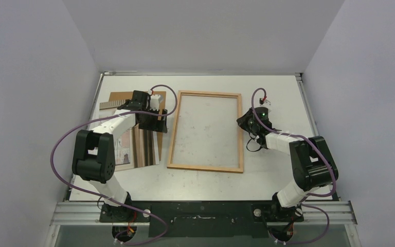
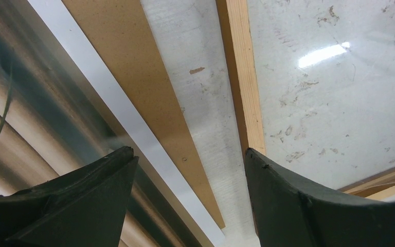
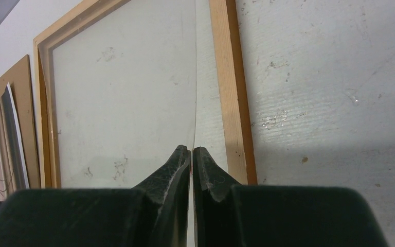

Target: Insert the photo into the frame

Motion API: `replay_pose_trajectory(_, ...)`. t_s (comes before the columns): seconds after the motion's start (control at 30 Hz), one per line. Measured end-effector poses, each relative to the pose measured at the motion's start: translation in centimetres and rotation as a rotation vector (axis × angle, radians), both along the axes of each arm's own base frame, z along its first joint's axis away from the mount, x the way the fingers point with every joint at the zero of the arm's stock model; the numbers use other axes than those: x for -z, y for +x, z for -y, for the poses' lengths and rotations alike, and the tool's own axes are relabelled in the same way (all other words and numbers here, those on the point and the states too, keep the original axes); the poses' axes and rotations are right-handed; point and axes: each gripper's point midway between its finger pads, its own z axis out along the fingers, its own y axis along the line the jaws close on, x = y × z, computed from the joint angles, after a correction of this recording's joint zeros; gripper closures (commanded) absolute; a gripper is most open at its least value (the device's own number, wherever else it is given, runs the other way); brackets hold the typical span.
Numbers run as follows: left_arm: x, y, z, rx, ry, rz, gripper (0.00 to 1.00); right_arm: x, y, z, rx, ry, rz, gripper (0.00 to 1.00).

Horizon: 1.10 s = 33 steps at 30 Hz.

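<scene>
Photo (image 1: 146, 149) sits face-up on backing sheet (image 1: 118, 96), left of frame (image 1: 205, 168), not inserted yet. Left pincer (image 2: 190, 154) apart, empty, over photo's frame-side edge. Right pincer (image 3: 191, 150) together, apparently nipping clear pane (image 3: 123, 103) edge.

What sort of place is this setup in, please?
Probably a robotics lab test cell: a scuffed white table boxed in by plain grey walls, the left arm and right arm bolted to a metal rail.

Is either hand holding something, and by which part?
The right hand pinches the thin clear pane of the light-brown wooden frame at its right edge; the left hand holds nothing.
</scene>
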Motion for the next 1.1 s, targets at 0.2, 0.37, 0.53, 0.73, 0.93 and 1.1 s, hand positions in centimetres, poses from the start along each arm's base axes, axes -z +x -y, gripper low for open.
replay_pose_trajectory(0.2, 0.0, 0.0, 0.2, 0.004, 0.0, 0.002, 0.25, 0.0, -0.1, -0.2, -0.012, 0.007, -0.004, 0.95)
replay_pose_trajectory(0.37, 0.0, 0.0, 0.1, 0.009, 0.005, 0.003, 0.25, 0.1, -0.3, -0.4, -0.021, 0.013, -0.01, 0.95)
replay_pose_trajectory(0.53, 0.4, 0.1, -0.1, 0.007, 0.02, 0.0, 0.29, 0.2, -0.3, -0.5, -0.022, 0.018, -0.015, 0.95)
replay_pose_trajectory(0.73, 1.6, 0.7, -0.5, 0.006, 0.063, 0.006, 0.31, 0.3, -0.3, -0.6, -0.027, 0.022, -0.019, 0.95)
replay_pose_trajectory(0.93, 2.7, 1.0, 0.0, 0.038, 0.108, 0.018, 0.33, 1.2, -0.4, -0.7, -0.028, 0.019, -0.036, 0.95)
replay_pose_trajectory(1.1, 3.8, 1.2, 0.7, 0.07, 0.145, 0.025, 0.34, 2.0, -0.5, -0.7, -0.032, 0.018, -0.053, 0.95)
